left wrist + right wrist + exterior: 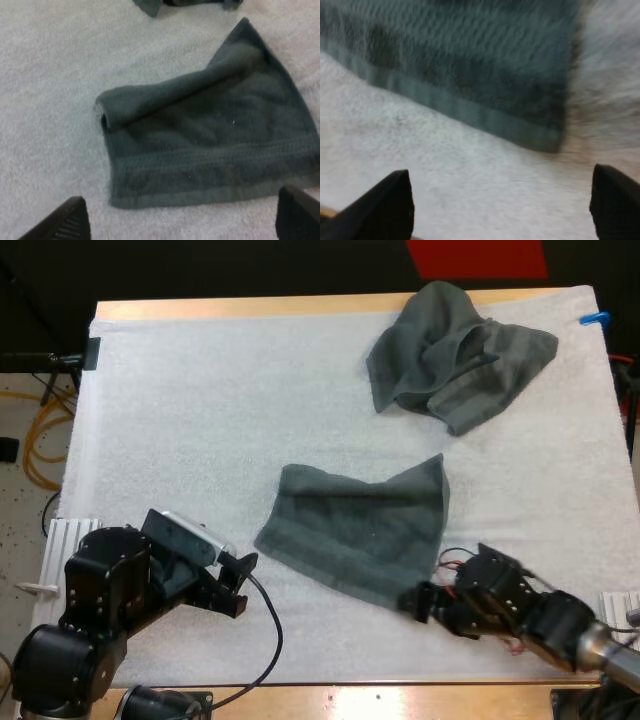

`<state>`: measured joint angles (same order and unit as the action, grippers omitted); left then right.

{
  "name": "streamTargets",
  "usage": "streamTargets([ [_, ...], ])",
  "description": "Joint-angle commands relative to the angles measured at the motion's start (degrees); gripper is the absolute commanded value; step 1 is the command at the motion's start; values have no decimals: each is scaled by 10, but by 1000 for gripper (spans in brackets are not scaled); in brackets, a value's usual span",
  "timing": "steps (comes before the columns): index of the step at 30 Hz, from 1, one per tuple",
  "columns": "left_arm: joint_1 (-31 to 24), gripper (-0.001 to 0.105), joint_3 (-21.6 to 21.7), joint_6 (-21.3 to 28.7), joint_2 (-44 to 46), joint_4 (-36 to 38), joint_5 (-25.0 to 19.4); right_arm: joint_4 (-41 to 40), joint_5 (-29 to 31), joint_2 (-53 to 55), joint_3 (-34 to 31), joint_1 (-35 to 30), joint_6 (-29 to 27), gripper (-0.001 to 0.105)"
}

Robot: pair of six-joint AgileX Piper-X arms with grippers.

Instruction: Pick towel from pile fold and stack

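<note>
On the white mat (200, 400), mid-table, 1 dark grey-green towel (360, 530) lies mostly flat, skewed, its far right corner drawn up into a peak. A 2nd towel, the crumpled towel (455, 355), sits bunched at the mat's far right, well apart from the 1st.

High view: left gripper (240, 585) is high over the mat near the flat towel's near left corner, apart from it. Right gripper (415, 603) is just beside the towel's near right corner; whether it touches cannot be told from here.

Left wrist view adds what the high view hides: the flat towel's (210, 140) far edge is rolled over into a soft tube with an open end at the left corner, and a stitched hem band runs along the near edge. The left fingers (65, 222) stand wide apart, holding nothing, well above the mat.

Right wrist view: the towel's corner with its hem band (470, 65) lies ahead on the mat. The right fingers (615, 200) are spread apart, clear of the cloth, empty.

Count: 2 towels, 2 grippers, 1 mat.
</note>
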<state>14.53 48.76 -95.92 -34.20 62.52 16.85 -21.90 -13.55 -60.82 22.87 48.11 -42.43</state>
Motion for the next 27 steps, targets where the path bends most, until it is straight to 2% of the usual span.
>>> streamTargets([
  [1,-1,72,1,-7,3,0,-4,53,-30,-20,-6,1,17,71],
  [11,-1,72,1,-25,3,2,-4,166,-34,-153,-7,1,63,71],
  [14,-1,72,1,-26,3,2,-4,178,-34,-165,-7,1,67,54],
  [19,-1,72,1,-26,3,2,-4,169,-34,-155,-7,1,55,1],
  [24,-1,72,-5,-24,3,2,-2,108,-30,-107,-7,1,-14,0],
  [26,-1,72,-17,-24,3,2,12,66,-29,-82,-7,1,-35,0],
  [27,-1,72,-29,-24,3,2,33,37,-25,-63,-7,1,-45,0],
])
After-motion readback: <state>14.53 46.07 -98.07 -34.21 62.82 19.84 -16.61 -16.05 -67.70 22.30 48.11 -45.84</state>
